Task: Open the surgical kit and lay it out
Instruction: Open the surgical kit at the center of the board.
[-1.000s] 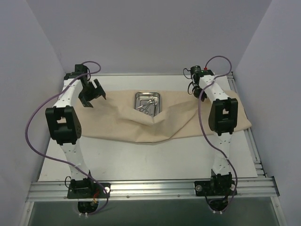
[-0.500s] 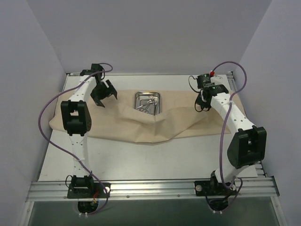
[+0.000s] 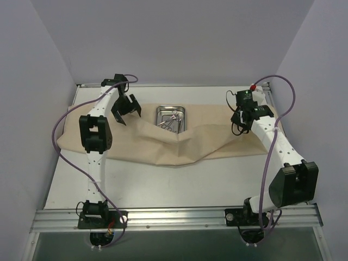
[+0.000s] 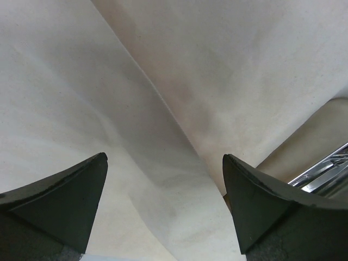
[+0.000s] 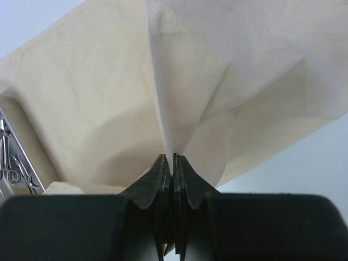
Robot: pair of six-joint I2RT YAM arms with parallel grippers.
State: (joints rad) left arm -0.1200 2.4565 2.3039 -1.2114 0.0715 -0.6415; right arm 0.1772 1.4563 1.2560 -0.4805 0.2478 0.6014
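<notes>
Spreading across most of the white table [image 3: 163, 185], the beige wrapping cloth [image 3: 163, 148] lies largely opened out but rumpled. A raised crease runs from its middle up toward the right side, and its near edge sags to a blunt point.

The left arm [image 3: 95, 142] reaches forward over the cloth's left part. The right arm [image 3: 278, 148] angles in from the right over the cloth's right end.

The steel tray [image 3: 171, 118] sits at the far middle of the cloth, between the two arms, with folds of cloth bunched against its near side. In it the forceps [image 3: 172, 123] lie in a loose tangle; I cannot count them from here.

The left gripper [image 3: 126, 110] hangs just left of the tray with its fingers spread wide and nothing between them. From its wrist view only bare cloth shows beneath, with a corner of the tray at the right edge.

The right gripper [image 3: 243, 120] is pinched tight on a fold of the cloth. The fabric rises in a peak straight out of the closed fingertips.
</notes>
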